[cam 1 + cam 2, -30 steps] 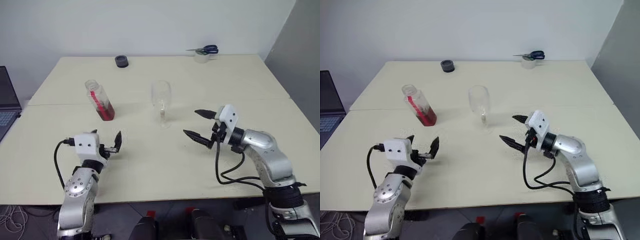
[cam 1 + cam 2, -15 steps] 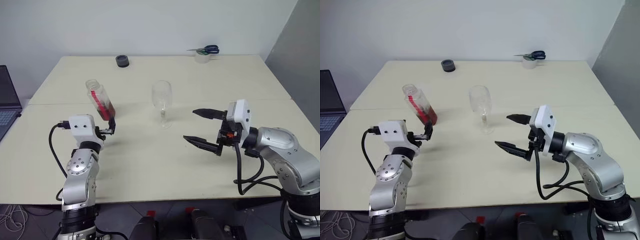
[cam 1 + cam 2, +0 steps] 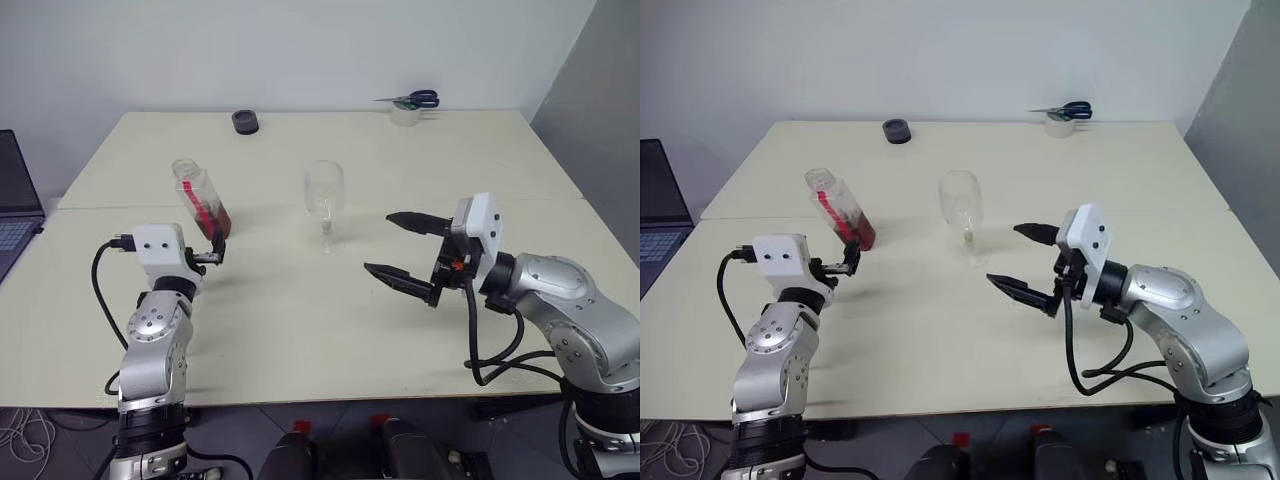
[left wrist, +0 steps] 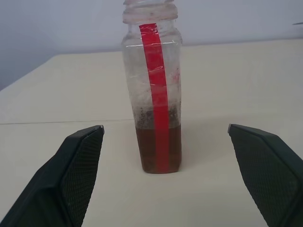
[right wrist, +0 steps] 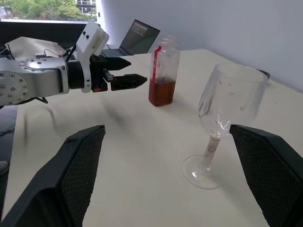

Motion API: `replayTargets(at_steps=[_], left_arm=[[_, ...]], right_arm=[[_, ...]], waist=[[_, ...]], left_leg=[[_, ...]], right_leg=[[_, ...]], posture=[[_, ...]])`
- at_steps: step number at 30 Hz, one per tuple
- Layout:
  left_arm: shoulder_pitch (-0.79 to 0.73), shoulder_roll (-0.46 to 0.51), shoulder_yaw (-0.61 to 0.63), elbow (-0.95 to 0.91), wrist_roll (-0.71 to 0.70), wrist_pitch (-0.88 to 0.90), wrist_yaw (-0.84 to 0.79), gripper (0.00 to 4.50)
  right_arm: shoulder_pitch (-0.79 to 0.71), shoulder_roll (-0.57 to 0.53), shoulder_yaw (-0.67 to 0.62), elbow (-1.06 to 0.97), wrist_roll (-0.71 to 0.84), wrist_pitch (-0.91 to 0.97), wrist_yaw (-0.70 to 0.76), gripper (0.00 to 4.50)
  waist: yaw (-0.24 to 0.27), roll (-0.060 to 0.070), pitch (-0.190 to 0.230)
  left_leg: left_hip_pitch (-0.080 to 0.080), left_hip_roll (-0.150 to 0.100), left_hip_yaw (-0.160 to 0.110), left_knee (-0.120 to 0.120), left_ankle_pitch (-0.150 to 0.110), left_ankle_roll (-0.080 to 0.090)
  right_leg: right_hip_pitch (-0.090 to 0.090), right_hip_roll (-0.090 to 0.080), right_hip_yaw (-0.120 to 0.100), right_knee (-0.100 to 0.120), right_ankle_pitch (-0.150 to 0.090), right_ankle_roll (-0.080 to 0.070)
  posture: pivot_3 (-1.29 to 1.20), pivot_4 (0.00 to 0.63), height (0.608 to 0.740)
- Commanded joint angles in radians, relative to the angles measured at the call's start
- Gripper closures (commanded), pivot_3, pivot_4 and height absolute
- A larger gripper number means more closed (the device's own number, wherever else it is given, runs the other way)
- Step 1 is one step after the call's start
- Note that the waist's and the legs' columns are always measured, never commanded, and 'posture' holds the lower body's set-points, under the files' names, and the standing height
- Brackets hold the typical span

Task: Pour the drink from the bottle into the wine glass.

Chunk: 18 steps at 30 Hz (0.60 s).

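On the left half of the surface (image 3: 300, 330) stands the bottle (image 3: 200, 200), upright and uncapped (no red cap on its neck in any view), with the drink (image 4: 158, 150) filling only its lowest part, reddish-brown behind the red label strip. Just right of it, near the middle, the wine glass (image 3: 324, 205) stands on its foot, empty, well apart from the bottle.

A second ago the left pincer (image 3: 212, 252) hung low and short of the bottle; it has since risen and come forward, so its spread fingers now stand level with the bottle's lower body, close in front of it but not touching. In the left wrist view the bottle sits centred between the two fingertips (image 4: 83, 156), with clear space on each side. I judge the approach nearly done: a short advance and a closing would give the grasp needed before any pouring.

The right pincer (image 3: 408, 250) has lifted and drawn back a little over the same second, and it hovers spread wide, to the right of the glass and facing it, holding nothing. It may be meant to steady the glass, though that is a guess.

Farther back lie a dark round object (image 3: 243, 122), a roll of tape (image 3: 404, 114) with scissors (image 3: 410, 99) on it, and a laptop (image 3: 15, 215) at the left edge.
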Motion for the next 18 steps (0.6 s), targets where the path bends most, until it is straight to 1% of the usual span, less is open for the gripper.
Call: replayTargets(at_steps=[1,9,18], left_arm=[[-0.035,0.023,0.024,0.015,-0.004,-0.014,-0.005,0.00],[-0.083,0.052,0.030,0.113,-0.008,-0.052,-0.027,0.00],[-0.164,0.084,0.025,0.272,-0.005,-0.118,-0.070,0.00]], right_arm=[[0.004,-0.010,-0.033,-0.015,0.014,-0.016,0.000,0.01],[0.017,-0.009,-0.037,-0.020,0.014,-0.015,-0.015,0.01],[0.003,-0.010,-0.037,-0.037,0.020,0.000,-0.033,0.01]], waist=[[0.000,0.000,0.000],[-0.001,0.000,0.000],[0.000,0.000,0.000]], left_leg=[[0.000,0.000,0.000,0.000,0.000,0.000],[0.000,0.000,0.000,0.000,0.000,0.000],[0.000,0.000,0.000,0.000,0.000,0.000]], right_leg=[[0.000,0.000,0.000,0.000,0.000,0.000],[0.000,0.000,0.000,0.000,0.000,0.000],[0.000,0.000,0.000,0.000,0.000,0.000]], posture=[[0.00,0.150,0.740],[0.00,0.150,0.740],[0.00,0.150,0.740]])
